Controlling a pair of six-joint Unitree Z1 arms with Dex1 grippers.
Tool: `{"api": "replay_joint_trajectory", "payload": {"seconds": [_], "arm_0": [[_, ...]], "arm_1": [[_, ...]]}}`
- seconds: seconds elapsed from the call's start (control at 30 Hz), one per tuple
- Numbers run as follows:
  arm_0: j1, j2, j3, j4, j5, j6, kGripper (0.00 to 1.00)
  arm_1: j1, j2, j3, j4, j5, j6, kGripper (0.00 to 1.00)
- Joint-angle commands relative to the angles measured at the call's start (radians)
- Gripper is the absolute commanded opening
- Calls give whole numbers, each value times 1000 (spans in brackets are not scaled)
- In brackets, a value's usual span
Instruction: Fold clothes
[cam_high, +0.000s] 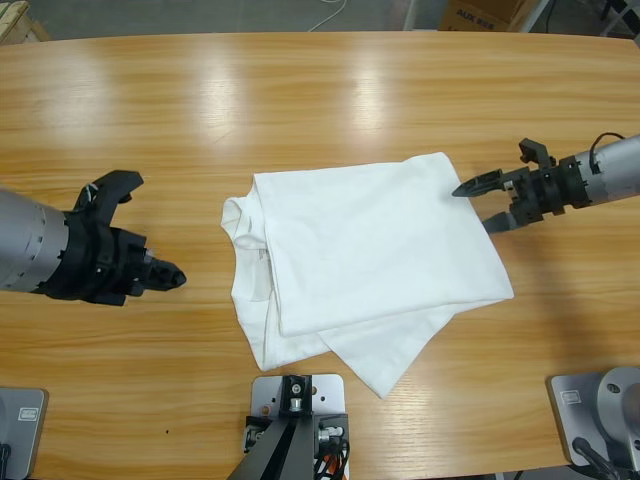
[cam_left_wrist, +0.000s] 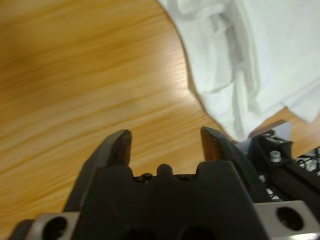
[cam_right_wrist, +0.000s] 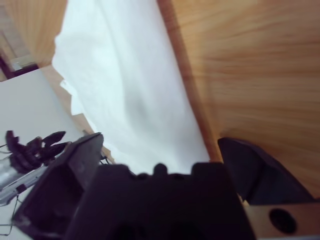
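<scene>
Nearest to me, on the table's (cam_high: 330, 90) near half, lies the shirt's (cam_high: 370, 250) loose lower corner, a point of white cloth poking out from under the folded top layer. That shirt sits mid-table, already doubled over itself, with the neck end bunched toward the left and the top panel lying askew, so its edges don't line up with the layer beneath. To do the next fold well, I'd judge each arm should pinch both layers at an edge, not just the top one, lift low, carry the cloth across evenly, and square that stray corner first. On one side, the right gripper (cam_high: 482, 205) has its jaws spread wide at the shirt's far right corner, one tip just at the hem, nothing pinched; its wrist view shows cloth running between the jaws with bare wood beside it. Over on the other side, the left gripper (cam_high: 165, 274) hangs well apart from the shirt, over bare wood, holding nothing; its wrist view shows the jaws parted, with the bunched edge (cam_left_wrist: 225, 75) ahead of them.
</scene>
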Motion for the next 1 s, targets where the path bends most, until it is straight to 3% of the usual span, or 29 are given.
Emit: {"api": "replay_joint_trajectory", "payload": {"seconds": [0.03, 0.13, 0.23, 0.3, 0.4, 0.47, 0.5, 0.53, 0.77, 0.83, 1.0], "arm_0": [[-8, -21, 63, 1, 0, 2, 1000], [-8, -21, 65, -1, 0, 0, 1000], [-8, -21, 69, -1, 0, 1, 1000], [-8, -21, 69, -3, 0, 2, 1000], [-8, -21, 69, -3, 0, 2, 1000], [-8, -20, 70, -4, 0, 3, 1000], [-8, -20, 72, -4, 0, 3, 1000], [-8, -19, 74, -4, 0, 3, 1000], [-9, -21, 91, -8, 0, 1, 1000], [-11, -21, 99, -15, -1, -1, 1000], [-13, -16, 111, -43, -2, -3, 1000]], "arm_1": [[32, 116, 62, -58, 61, -16, 914], [73, 141, 82, -88, 78, -16, 903], [90, 161, 114, -148, 101, -14, 724], [94, 164, 125, -170, 105, -13, 707], [94, 165, 147, -218, 125, -12, 462], [94, 165, 159, -244, 143, -12, 233], [94, 164, 162, -253, 148, -12, 48], [94, 162, 163, -256, 147, -11, 0], [84, 60, 184, -284, 145, -9, 0], [78, -56, 170, -211, 67, 5, 0], [7, -287, 58, 75, -245, -4, 0]]}}
